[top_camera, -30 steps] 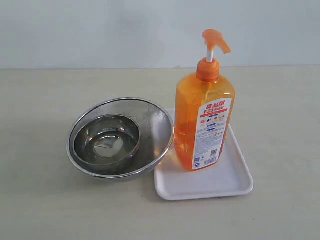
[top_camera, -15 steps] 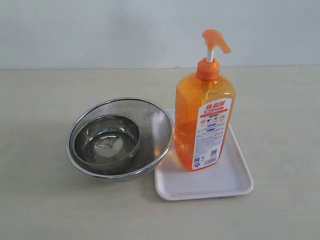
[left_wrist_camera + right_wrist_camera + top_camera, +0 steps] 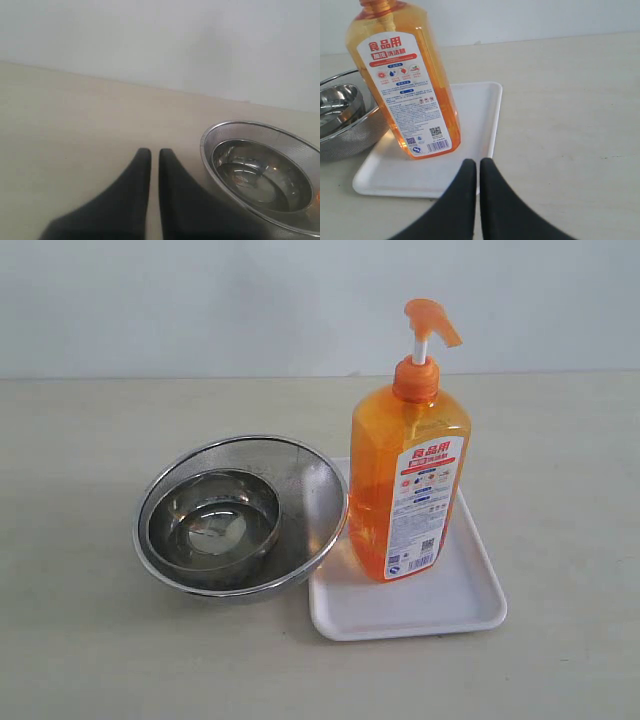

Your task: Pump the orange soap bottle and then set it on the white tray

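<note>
Orange soap bottle [image 3: 408, 480] upright on left part of white tray [image 3: 445, 605], just right of mesh colander [image 3: 312, 492] holding steel bowl [image 3: 212, 522]. Left gripper [image 3: 155, 153] and right gripper [image 3: 478, 164] closed, empty.

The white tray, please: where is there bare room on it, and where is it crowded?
Bare white tray lies in front and to the right of the orange soap bottle. Its left edge is crowded by the steel strainer.

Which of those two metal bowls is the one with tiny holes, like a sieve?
The larger outer bowl: its wall is fine mesh. The smaller bowl nested inside it is solid, shiny steel.
</note>
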`<state>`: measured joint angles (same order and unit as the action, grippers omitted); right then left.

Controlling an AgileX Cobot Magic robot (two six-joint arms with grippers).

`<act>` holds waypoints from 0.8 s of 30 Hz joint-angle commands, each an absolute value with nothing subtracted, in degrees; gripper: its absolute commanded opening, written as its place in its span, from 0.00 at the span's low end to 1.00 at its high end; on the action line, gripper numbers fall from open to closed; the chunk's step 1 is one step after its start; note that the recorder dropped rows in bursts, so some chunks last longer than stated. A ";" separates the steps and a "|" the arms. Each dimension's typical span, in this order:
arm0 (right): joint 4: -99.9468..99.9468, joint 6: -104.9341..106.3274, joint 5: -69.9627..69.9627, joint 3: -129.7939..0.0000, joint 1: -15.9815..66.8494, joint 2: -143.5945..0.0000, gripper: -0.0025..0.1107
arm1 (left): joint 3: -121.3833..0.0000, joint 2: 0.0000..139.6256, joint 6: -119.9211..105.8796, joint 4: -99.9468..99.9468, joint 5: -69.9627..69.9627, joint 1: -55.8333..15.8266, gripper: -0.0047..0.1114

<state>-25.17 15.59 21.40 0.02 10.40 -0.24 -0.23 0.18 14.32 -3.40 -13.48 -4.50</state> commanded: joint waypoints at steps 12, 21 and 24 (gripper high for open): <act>-25.15 15.50 20.62 0.00 10.31 0.00 0.02 | 0.00 0.00 13.84 -3.80 -13.73 -4.32 0.09; -25.29 13.36 3.37 0.00 10.31 0.00 0.02 | 0.00 0.00 13.87 -3.80 -13.63 -4.32 0.09; -25.59 6.60 -2.60 0.00 10.31 0.00 0.02 | 0.00 0.00 13.87 -3.80 -13.63 -4.32 0.09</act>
